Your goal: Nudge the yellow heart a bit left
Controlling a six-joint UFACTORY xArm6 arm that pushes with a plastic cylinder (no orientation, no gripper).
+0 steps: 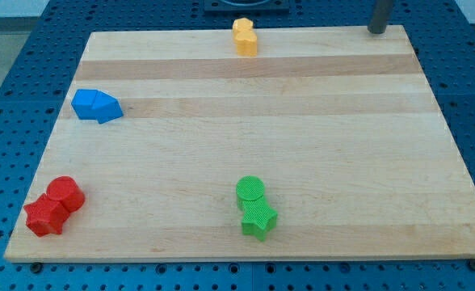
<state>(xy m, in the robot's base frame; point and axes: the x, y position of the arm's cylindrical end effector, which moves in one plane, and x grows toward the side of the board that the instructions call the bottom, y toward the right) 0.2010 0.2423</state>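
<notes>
Pale wooden board (pixel 302 145), lengthwise grain bands; blue perforated base plate (pixel 11 89) beneath (regular hole grid); even overhead light, soft shadows.

The yellow heart (pixel 244 36) lies at the table's (pixel 302 121) far edge, at the view's top just right of centre, touching another yellow block on its upper side, whose shape is unclear.

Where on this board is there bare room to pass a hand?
The middle is bare, between the blue block, the green pair and the right edge. Crowded: the red pair at bottom left. The yellow blocks and my tip sit at the top.
</notes>
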